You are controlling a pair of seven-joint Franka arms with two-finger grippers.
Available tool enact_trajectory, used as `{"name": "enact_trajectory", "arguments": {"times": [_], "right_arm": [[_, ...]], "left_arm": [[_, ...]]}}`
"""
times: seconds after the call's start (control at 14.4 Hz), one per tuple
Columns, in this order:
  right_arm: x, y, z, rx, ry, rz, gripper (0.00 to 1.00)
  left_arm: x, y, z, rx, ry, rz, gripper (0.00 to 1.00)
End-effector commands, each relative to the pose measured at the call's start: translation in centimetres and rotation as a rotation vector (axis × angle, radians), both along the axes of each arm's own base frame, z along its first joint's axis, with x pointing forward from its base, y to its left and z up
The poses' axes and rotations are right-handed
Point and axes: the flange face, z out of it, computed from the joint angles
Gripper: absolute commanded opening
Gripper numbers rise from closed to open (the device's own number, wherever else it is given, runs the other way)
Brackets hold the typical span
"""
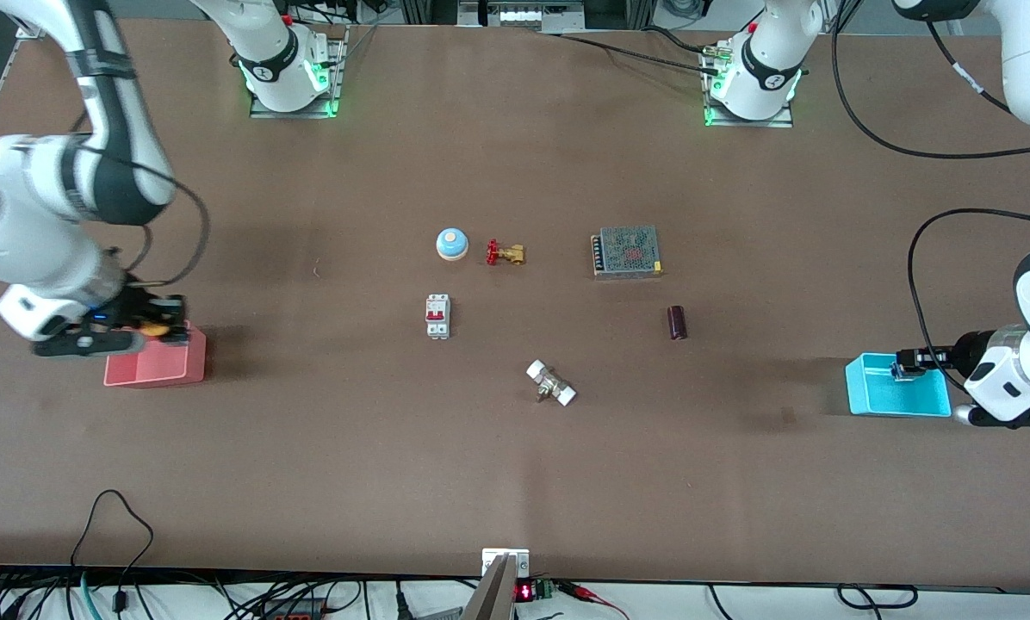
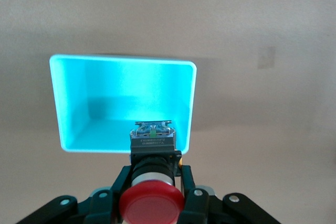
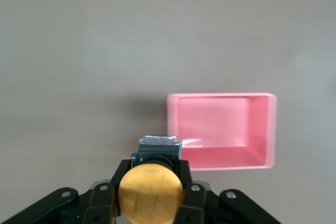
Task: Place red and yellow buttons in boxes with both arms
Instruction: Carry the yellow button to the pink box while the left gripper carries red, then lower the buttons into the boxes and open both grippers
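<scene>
My left gripper (image 1: 902, 363) is shut on the red button (image 2: 151, 203) and holds it over the edge of the cyan box (image 1: 898, 394) at the left arm's end of the table. In the left wrist view the button's black body points into the cyan box (image 2: 73, 103). My right gripper (image 1: 158, 323) is shut on the yellow button (image 1: 155, 328) over the rim of the pink-red box (image 1: 158, 366) at the right arm's end. In the right wrist view the yellow button (image 3: 150, 193) hangs beside the pink-red box (image 3: 223, 153).
Mid-table lie a blue-and-white dome bell (image 1: 451, 244), a red-handled brass valve (image 1: 505, 253), a meshed power supply (image 1: 625, 251), a white circuit breaker (image 1: 437, 316), a dark cylinder (image 1: 677, 323) and a white-capped fitting (image 1: 551, 383). Cables hang near the left arm.
</scene>
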Motion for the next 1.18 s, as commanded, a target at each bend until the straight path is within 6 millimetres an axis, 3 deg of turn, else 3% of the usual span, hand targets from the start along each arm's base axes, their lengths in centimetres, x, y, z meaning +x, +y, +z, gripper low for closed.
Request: {"name": "enact_trajectory", "arguments": {"times": [0.0,0.28,0.42,0.69,1.11], "right_arm": [[0.7,-2.7,-3.9,0.067,0.034,0.037,0.12],[1.6,-4.6,-8.9,0.051,0.017,0.008,0.12],[2.0,-5.4,-10.8,0.044,0.013,0.000,0.12],[2.4,-7.8,-12.1,0.042,0.017,0.003,0.12],[2.4,-8.0,-13.5,0.040,0.019,-0.001,0.14]], "left_arm": [[1.0,1.2,-1.5,0.008,-0.010,-0.030,0.14],[1.2,3.3,-3.3,0.004,-0.034,-0.044,0.12],[1.2,3.3,-4.6,0.001,-0.022,-0.044,0.11],[1.6,3.2,-6.7,-0.008,-0.013,-0.074,0.10],[2.0,3.6,-8.5,-0.014,-0.007,-0.092,0.14]]}}
